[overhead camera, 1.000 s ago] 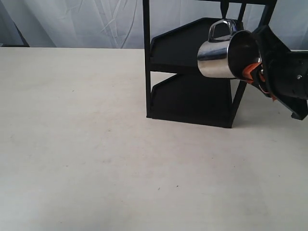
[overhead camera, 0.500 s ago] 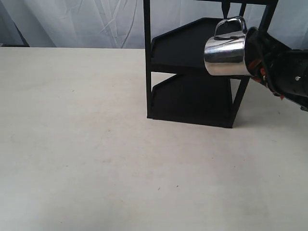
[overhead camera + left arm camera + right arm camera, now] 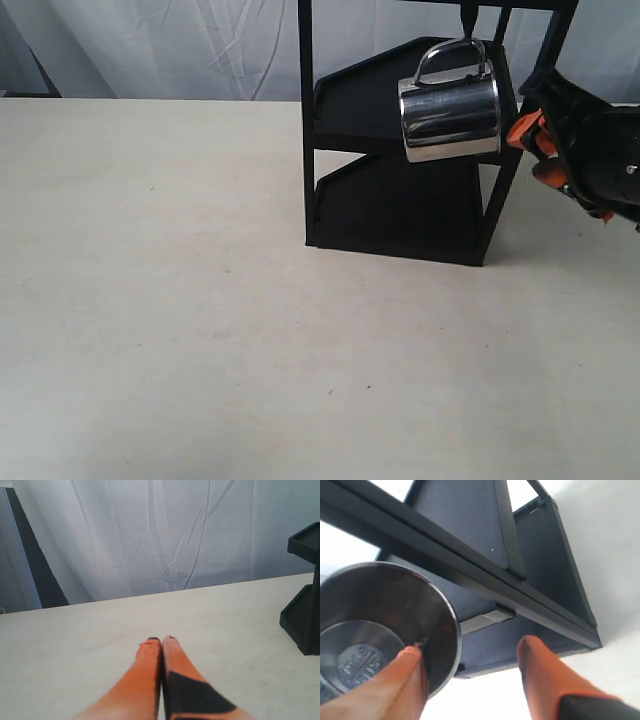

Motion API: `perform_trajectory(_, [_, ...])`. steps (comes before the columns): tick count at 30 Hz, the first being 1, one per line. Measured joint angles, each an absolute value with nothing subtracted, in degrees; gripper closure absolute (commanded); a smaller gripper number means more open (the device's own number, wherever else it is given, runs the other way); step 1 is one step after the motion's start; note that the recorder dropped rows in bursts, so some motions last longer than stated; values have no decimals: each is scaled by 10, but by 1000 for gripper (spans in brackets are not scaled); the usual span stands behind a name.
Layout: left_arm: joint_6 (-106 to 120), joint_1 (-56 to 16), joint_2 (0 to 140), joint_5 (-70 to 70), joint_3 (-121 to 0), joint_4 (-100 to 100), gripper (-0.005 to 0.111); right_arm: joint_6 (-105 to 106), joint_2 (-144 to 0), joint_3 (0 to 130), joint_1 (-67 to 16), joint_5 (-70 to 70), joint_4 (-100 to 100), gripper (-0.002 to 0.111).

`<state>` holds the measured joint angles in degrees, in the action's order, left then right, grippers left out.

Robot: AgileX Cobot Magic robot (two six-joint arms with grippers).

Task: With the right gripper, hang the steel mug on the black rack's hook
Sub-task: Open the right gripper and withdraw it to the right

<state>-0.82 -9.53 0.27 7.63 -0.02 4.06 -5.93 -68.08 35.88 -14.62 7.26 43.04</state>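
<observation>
The steel mug hangs by its looped handle from the hook under the black rack's top bar, lying sideways with its mouth towards the right. My right gripper stands open just right of the mouth, holding nothing. In the right wrist view the mug's open mouth fills one side. One orange finger overlaps the rim; the other is well apart, and the right gripper spans the gap below the rack's bar. My left gripper is shut and empty, well above the table.
The rack's two tray-like shelves sit behind and below the mug. A white curtain closes off the back. The pale table stretches left and forward. The rack's corner shows in the left wrist view.
The mug went up and left onto the hook. The right gripper opened, let it go and is still close to the mug's mouth.
</observation>
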Motion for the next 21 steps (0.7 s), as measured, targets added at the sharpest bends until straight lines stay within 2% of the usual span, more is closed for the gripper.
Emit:
perform_trajectory(4, [-8, -95, 3, 76, 0, 41, 105, -59, -653, 359, -146, 76, 417, 56])
perform_trajectory(6, [-8, -95, 3, 76, 0, 41, 105, -59, -636, 359, -146, 83, 411, 61])
perform_trajectory(12, [-8, -95, 3, 76, 0, 41, 105, -59, -567, 359, -146, 130, 379, 109])
perform_trajectory(21, [-8, -95, 3, 76, 0, 41, 105, -59, -460, 359, -146, 251, 371, 108])
